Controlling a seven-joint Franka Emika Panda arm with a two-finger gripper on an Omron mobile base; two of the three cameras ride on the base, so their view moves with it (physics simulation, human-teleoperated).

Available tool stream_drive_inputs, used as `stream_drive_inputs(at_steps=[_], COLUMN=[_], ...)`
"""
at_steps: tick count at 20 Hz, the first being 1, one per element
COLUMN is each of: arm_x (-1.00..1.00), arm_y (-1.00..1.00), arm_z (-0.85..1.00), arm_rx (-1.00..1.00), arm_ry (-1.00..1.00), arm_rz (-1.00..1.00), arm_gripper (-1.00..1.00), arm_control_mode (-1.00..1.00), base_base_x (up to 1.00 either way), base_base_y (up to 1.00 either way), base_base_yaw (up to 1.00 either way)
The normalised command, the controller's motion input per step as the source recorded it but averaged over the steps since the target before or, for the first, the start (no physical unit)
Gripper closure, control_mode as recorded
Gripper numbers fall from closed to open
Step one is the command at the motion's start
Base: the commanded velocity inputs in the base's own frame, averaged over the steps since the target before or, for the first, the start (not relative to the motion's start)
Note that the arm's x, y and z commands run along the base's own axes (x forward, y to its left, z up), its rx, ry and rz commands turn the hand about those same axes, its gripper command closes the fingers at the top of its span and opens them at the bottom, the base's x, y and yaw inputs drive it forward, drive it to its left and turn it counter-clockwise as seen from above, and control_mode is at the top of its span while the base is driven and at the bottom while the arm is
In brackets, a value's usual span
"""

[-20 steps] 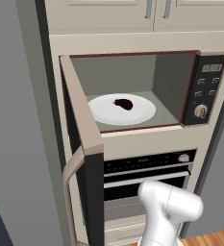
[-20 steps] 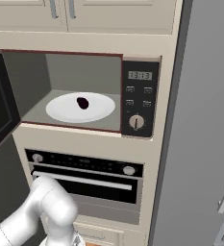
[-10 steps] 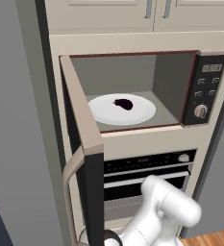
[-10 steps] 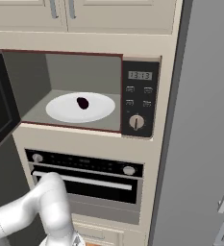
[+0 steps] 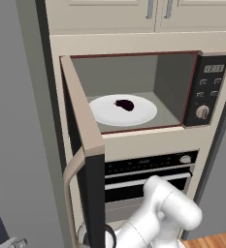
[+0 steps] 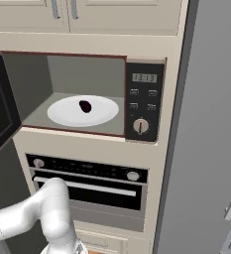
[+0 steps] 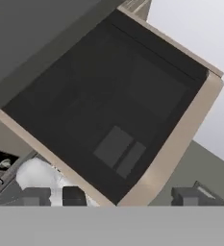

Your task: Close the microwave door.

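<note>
**Operator:** Comparing the present frames with those of a second ago, what is recorded as changed, and what does it mean for the task?

**Technician:** The white arm (image 5: 168, 213) is seen slightly raised and swung leftward, its forearm now reaching down past the bottom edge of the open door. The wide microwave door with dark tinted glass and beige frame (image 5: 83, 145) is unmoved: it stands swung fully outward at the left, well apart from the built-in beige-framed microwave with grey cavity (image 5: 134, 92), with its curved beige handle (image 5: 71, 181) on the outer face. The task is judged as not yet begun in effect; the arm is judged to be positioning behind or below the door for a push.

**Operator:** Where is the door seen from the hand?

**Technician:** The dark glass panel (image 7: 108, 110) is viewed from below at a tilt, near the camera, with no contact shown.

**Operator:** What is hidden or unclear?

**Technician:** The two-finger gripper (image 7: 128, 196) is cut off at the bottom; its dark fingertips (image 7: 74, 196) appear spread apart, with nothing held between them. In the base views the hand is mostly concealed behind the door or beyond the frame edge. The small dark item (image 6: 85, 106) on the round white plate (image 6: 104, 115) cannot be identified.
</note>
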Motion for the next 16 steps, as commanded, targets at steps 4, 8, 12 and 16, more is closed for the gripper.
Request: stream_drive_inputs(at_steps=[4, 8, 12, 16], arm_x=[0.16, 0.01, -0.59, -0.38], arm_y=[-0.22, -0.22, -0.26, -0.50], arm_z=[0.00, 0.00, 0.00, 0.00], arm_rx=[0.00, 0.00, 0.00, 0.00], arm_ry=[0.00, -0.04, -0.31, -0.36], arm_rz=[-0.18, -0.09, 0.00, 0.01], arm_gripper=[-1.00, -1.00, -1.00, -1.00], arm_control_mode=[-1.00, -1.00, -1.00, -1.00], base_base_x=[0.00, 0.00, 0.00, 0.00], base_base_y=[0.00, 0.00, 0.00, 0.00], base_base_yaw=[0.00, 0.00, 0.00, 0.00])
